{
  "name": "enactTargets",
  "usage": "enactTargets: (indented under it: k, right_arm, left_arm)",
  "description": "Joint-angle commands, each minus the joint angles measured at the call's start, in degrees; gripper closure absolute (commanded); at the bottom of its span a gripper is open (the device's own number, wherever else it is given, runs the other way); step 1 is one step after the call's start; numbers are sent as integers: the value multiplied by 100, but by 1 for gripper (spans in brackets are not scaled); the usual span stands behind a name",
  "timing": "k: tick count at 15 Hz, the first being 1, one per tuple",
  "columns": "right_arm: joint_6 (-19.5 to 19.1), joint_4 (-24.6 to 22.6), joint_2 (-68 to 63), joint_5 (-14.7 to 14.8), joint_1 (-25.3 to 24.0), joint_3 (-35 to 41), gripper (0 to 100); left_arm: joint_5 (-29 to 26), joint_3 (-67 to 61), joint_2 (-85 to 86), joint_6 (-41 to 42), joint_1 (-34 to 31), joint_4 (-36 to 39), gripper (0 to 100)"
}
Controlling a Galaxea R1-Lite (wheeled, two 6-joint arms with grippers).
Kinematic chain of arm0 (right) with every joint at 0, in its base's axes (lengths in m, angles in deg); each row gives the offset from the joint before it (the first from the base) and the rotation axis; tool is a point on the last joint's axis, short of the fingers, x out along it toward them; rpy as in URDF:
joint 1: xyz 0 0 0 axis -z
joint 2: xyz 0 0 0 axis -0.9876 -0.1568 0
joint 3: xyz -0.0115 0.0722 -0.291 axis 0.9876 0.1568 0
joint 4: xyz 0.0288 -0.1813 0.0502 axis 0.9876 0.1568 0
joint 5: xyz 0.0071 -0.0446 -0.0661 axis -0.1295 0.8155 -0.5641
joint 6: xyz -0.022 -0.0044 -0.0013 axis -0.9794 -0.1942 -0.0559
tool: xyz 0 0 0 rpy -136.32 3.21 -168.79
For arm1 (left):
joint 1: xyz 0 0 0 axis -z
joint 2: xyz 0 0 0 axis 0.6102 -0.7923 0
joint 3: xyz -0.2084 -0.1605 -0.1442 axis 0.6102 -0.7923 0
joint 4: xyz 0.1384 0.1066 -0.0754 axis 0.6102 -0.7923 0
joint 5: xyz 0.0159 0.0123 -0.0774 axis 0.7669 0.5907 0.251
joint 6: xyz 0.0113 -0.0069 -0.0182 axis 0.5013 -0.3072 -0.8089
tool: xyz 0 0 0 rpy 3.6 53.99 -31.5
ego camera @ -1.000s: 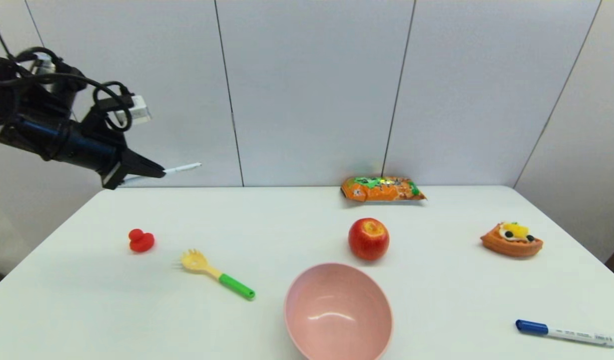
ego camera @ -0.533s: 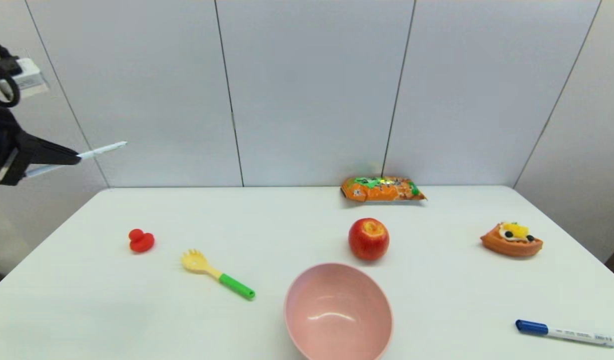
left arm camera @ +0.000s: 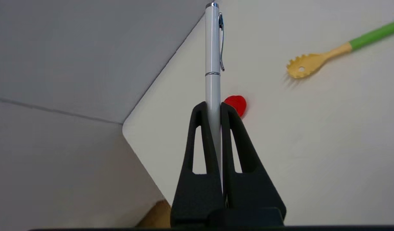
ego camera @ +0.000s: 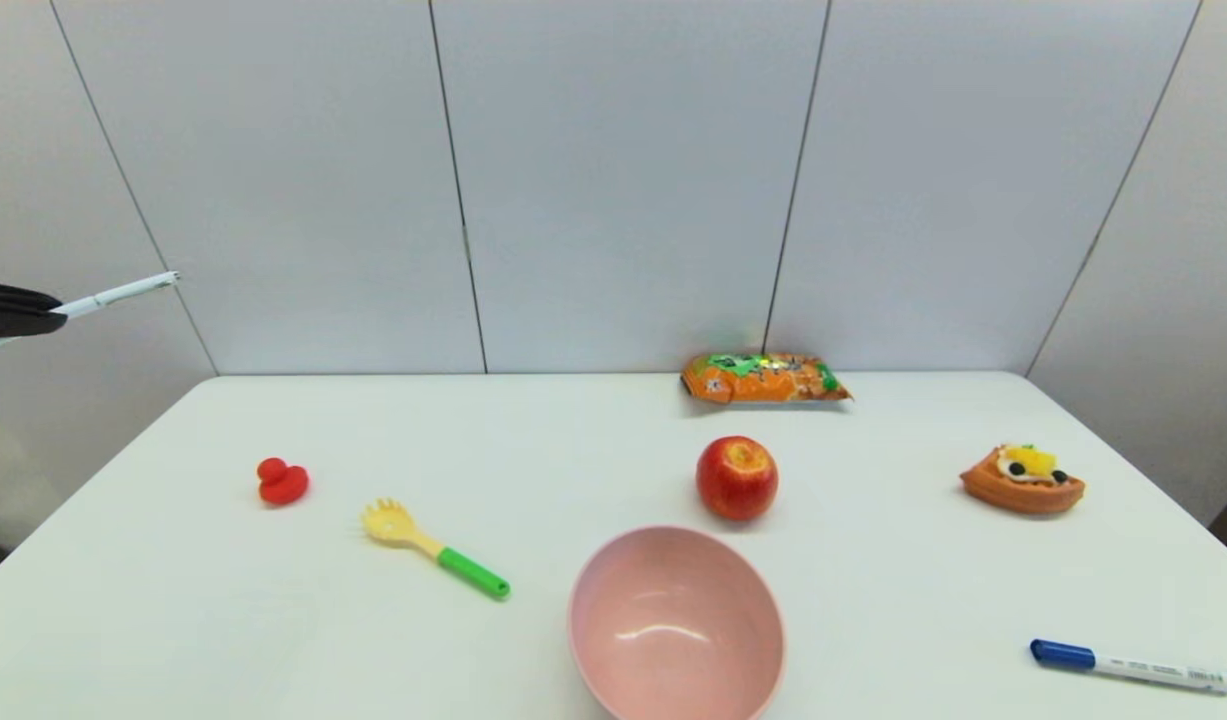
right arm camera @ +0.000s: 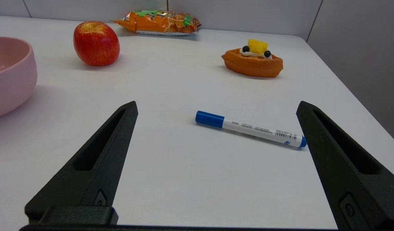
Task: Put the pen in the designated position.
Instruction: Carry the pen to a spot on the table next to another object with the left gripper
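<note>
- White table (ego camera: 873, 600) fills the lower frame of the head view.
- Pink bowl (ego camera: 675, 622) sits bottom centre, with the apple (ego camera: 737, 477) just above it.
- Right gripper (right arm camera: 216, 109), fingers spread wide and empty, hangs low over the table near the blue-capped marker (right arm camera: 249, 129).
- Left gripper (left arm camera: 212, 107), at the far left edge of the head view, clamps the pen (left arm camera: 213, 51) above the table's corner.
- Fork (ego camera: 435, 548) and red toy (ego camera: 281, 481) lie lower left.

Spread right claw (right arm camera: 216, 109) above marker (right arm camera: 250, 129)
</note>
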Motion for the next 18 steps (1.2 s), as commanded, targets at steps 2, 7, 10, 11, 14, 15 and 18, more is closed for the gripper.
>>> enactTargets:
  k: [2,7,10,11,14,15,18]
  right_arm:
    - [-3,-4,-6,-8,-2,1,0]
    - [-3,-4,-6,1,-2,1,0]
    - [-3,-4,-6,-8,-2,1,0]
    - [-3,-4,-6,1,-2,1,0]
    - [-3,-4,-6,1,-2,1,0]
    - [-3,-4,-6,1,-2,1,0]
    - [-3,-4,-6,-8,-2,1,0]
  left_arm:
    - [-129,-14,-398,2568,-226,-1482,100]
    - [565,-31,-1312,4160,-147,-1702,100]
    - [1084,-66,-2007,4776,47,-1667,100]
    - [1128,-75,-2200,4846,135,-1571,100]
    - [1119,-295,-2701,4828,398,-1430,100]
    - [1128,-365,-2824,4793,434,-1395,100]
    - [1119,-822,-3009,4310,548,-1052,100]
